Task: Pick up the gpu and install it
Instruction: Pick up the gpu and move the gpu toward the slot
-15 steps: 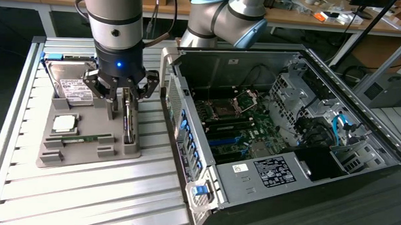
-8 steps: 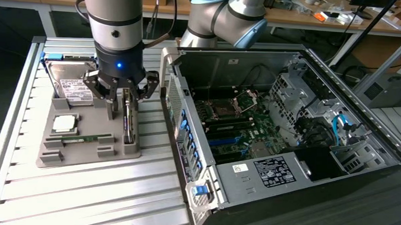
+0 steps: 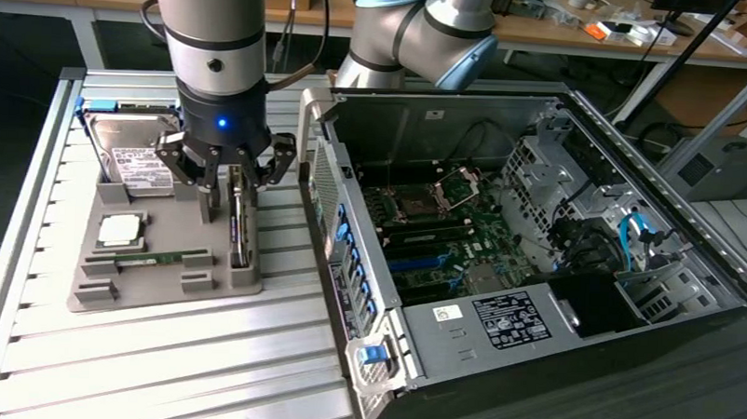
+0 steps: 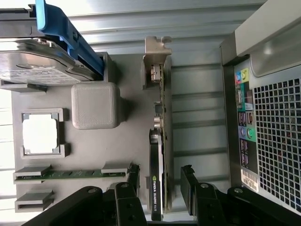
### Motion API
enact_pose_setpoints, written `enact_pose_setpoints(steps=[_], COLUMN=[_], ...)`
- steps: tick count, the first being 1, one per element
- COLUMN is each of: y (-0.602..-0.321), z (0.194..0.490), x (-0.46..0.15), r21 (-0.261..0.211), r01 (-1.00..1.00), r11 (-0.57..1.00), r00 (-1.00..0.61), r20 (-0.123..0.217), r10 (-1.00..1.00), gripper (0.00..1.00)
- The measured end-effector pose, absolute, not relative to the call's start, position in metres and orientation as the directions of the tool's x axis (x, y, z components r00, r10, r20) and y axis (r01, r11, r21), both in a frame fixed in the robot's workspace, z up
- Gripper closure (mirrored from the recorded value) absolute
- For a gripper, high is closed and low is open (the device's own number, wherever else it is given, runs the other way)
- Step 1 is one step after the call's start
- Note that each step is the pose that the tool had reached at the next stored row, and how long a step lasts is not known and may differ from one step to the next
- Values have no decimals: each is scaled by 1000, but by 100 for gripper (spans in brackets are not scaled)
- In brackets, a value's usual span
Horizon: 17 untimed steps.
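I'm working over a ribbed metal table (image 3: 157,360) with raised rails along its edges. Behind it the room has benches (image 3: 603,36) cluttered with small items, and a second metal frame stands at the exterior view's right.

A grey tray (image 3: 159,286) lies on the slats at the exterior view's left. An open case (image 3: 451,128) lies on its side at the right, with the board (image 3: 442,230) exposed. The tray and the case's rear panel are near each other with a strip of bare slats between them.

The gpu (image 3: 239,228) stands on its long edge in a slot along the tray's case-side edge. In the wrist view its metal bracket is at the far end of the gpu (image 4: 160,132).

The gripper (image 3: 235,191) hangs right above the card with its jaws spread wide, one finger on each side. From the wrist I see the gripper (image 4: 161,181) with a gap on both flanks, so nothing is gripped.

On the side away from the case, the finger has the tray's raised block, the drive (image 3: 133,159), the chip (image 3: 120,229) and the memory stick (image 3: 160,257) nearby. The stick's end comes close to that finger. On the case side, the other finger has the tray's edge beside the card, then the slat strip. The case's top is open, and its inside has a few cables.
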State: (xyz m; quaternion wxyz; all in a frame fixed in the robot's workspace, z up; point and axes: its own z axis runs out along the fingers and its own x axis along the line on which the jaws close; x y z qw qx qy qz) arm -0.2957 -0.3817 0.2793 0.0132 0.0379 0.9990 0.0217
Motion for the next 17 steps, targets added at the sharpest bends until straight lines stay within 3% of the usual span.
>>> enact_pose_setpoints(steps=[17], y=[-380], z=[274], x=[-296], r21=[44], r01=[75], r11=[996], r00=[-997], r20=[-24], r10=[76], gripper=[52])
